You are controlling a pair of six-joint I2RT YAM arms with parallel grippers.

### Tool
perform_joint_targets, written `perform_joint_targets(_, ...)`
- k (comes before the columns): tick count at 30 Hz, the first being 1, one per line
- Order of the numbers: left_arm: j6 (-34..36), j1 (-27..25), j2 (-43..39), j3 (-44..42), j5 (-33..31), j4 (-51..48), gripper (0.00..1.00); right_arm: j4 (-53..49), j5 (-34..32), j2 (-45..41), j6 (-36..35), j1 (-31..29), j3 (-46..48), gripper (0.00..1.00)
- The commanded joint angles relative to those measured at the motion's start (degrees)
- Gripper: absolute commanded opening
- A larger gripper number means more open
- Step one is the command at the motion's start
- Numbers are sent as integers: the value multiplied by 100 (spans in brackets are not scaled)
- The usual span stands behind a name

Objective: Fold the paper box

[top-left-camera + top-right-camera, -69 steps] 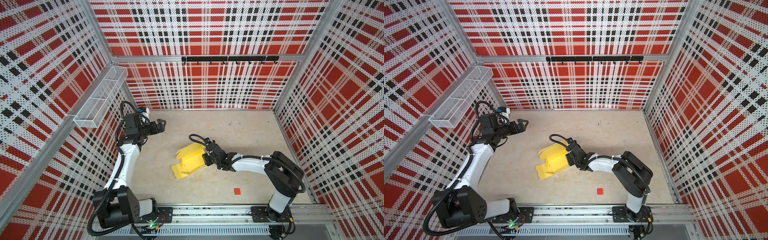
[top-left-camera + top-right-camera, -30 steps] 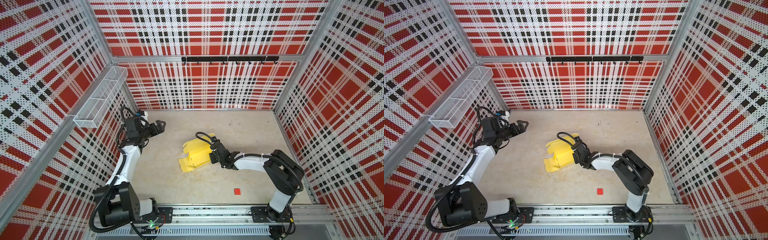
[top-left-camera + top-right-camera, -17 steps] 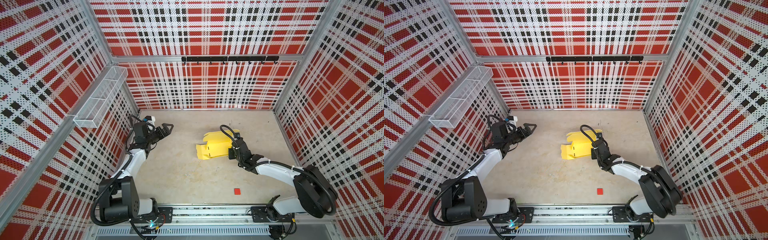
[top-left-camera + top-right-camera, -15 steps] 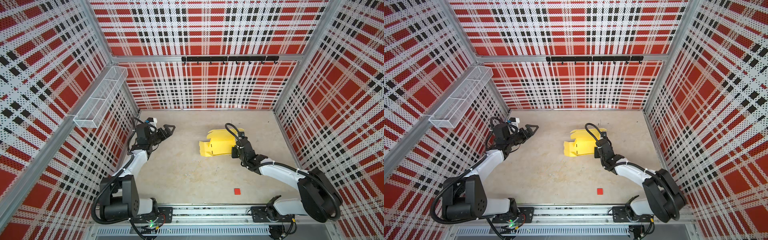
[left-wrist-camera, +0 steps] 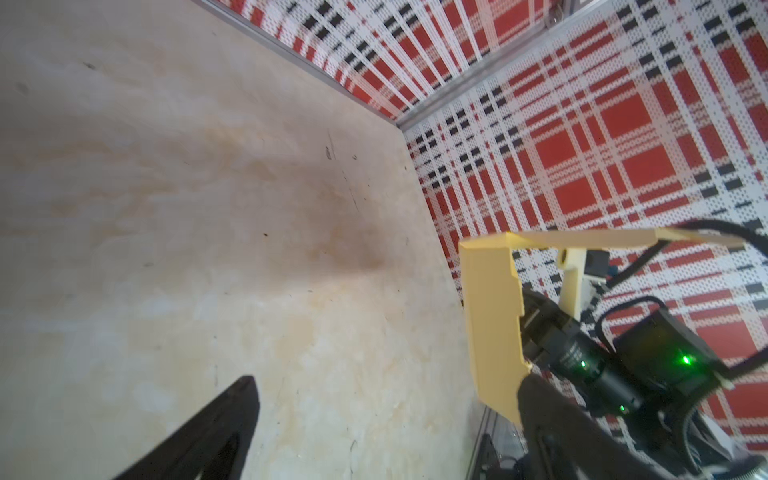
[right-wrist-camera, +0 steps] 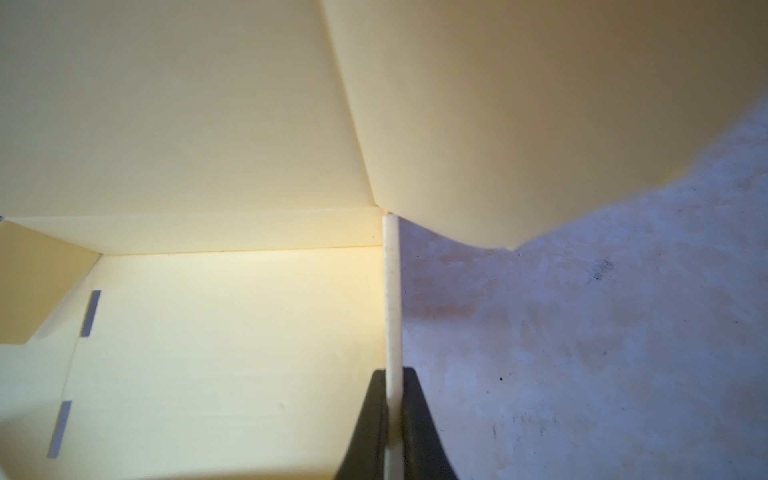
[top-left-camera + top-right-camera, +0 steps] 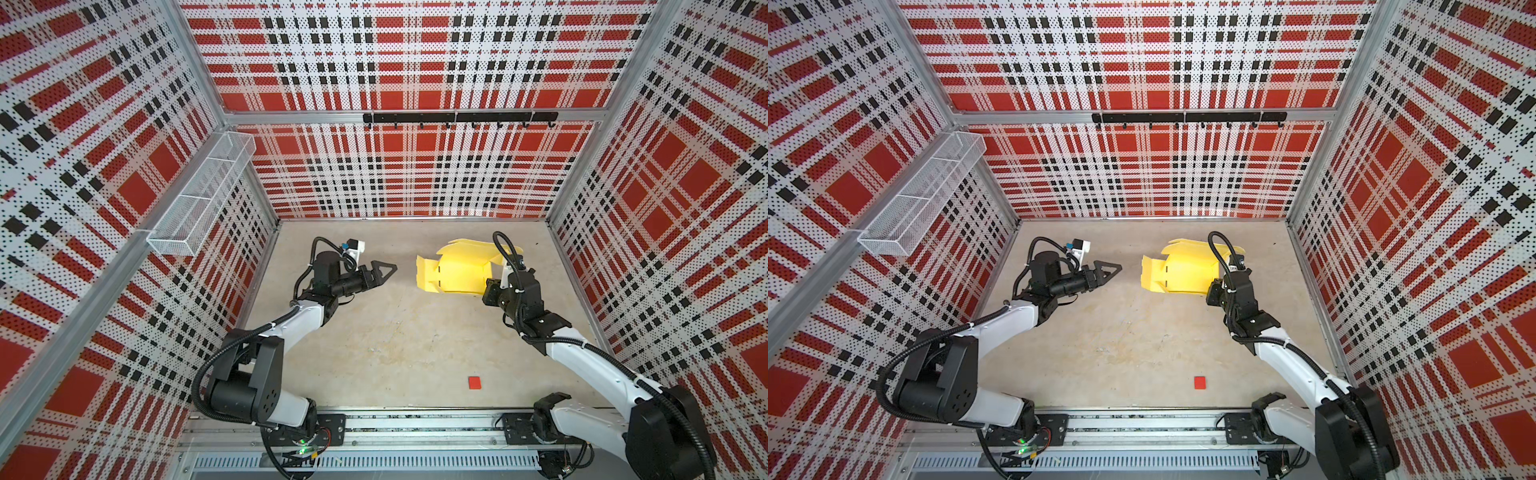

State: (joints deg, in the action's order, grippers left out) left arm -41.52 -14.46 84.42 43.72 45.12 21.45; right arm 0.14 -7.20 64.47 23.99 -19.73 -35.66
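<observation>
The right gripper (image 6: 392, 419) is clamped on an edge of the half-folded paper box (image 7: 457, 270), which spreads ahead of it. The left gripper (image 7: 384, 270), jaws apart and empty, faces the box nearby.

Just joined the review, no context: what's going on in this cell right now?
Two robot arms are working on a yellow paper box. The right gripper is shut on one side edge of it, holding it half-formed with flaps sticking up, toward the back right of the table. The left gripper is open and empty, pointing at the box from its left with a clear gap between them. A small red square lies alone near the front.
</observation>
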Motion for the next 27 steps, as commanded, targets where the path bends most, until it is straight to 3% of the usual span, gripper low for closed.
perform_joint_targets(1,40,-180,54,219,314,378,100,205,526,-101,266,59,-141,0)
perform_joint_targets(8,-88,-466,140,338,386,516,93,447,974,20,356,57,-117,0)
perform_joint_targets(14,-300,-478,136,298,269,638,78,663,1152,127,510,51,24,0)
perform_joint_targets(27,-500,-680,224,320,418,1112,73,725,1160,441,438,-22,14,0)
